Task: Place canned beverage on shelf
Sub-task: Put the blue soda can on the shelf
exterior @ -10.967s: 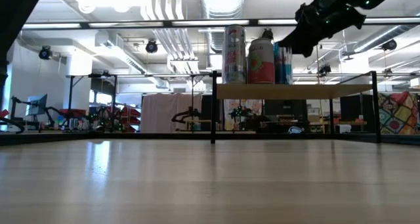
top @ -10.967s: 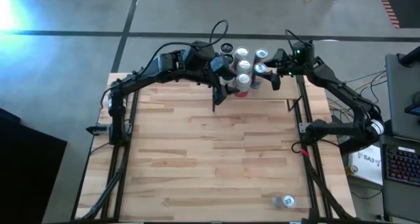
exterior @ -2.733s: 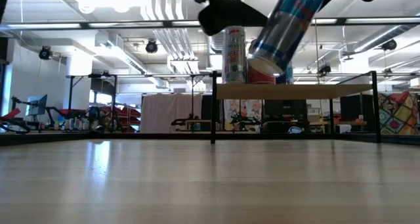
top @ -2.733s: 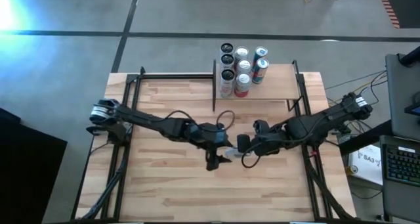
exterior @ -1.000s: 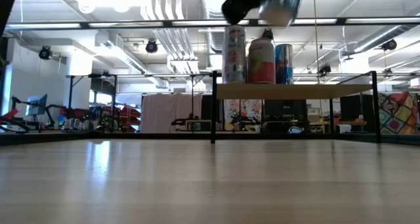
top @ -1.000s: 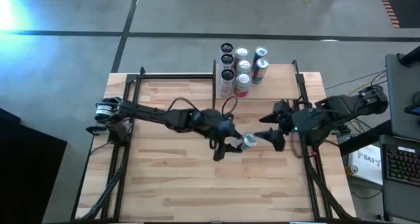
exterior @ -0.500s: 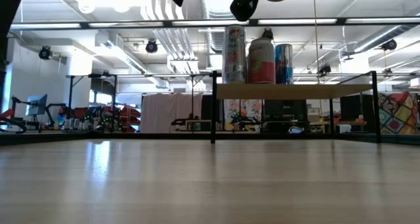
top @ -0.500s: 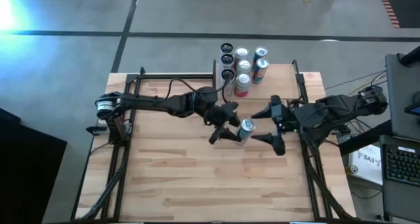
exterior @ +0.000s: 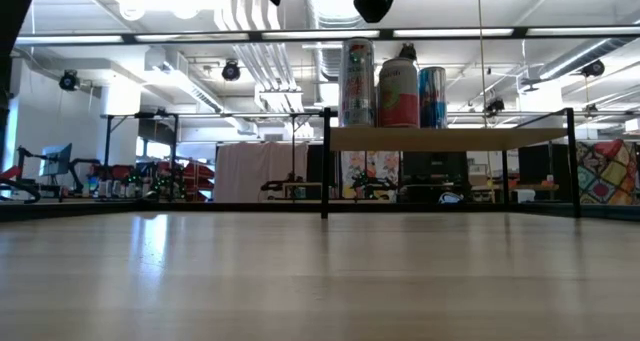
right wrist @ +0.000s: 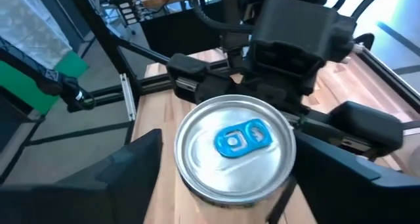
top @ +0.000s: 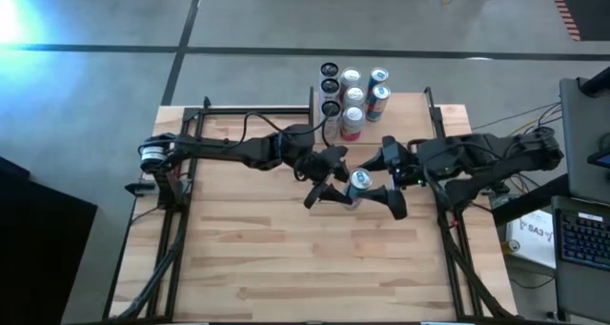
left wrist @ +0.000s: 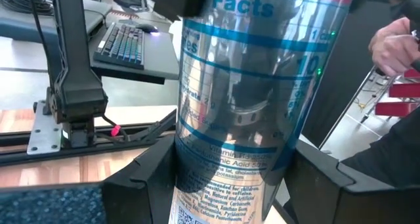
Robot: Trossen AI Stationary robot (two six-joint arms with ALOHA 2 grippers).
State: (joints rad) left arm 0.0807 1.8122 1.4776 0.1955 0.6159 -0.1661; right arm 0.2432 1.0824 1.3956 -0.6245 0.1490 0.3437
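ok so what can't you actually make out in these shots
- Low view: the held can and both grippers are cut off by the top edge.
- Left wrist view: the can fills the middle, hiding what is behind it.
- High view: labels of the cans on the shelf are too small to read.
- Right wrist view: the right gripper straddles the can; contact is unclear.

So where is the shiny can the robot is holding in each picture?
High view: can mid-table, between both grippers.
Low view: barely shows at the top edge, if at all.
Left wrist view: can fills the middle.
Right wrist view: its lid, centre.
Shared landmark: the butcher-block tabletop.
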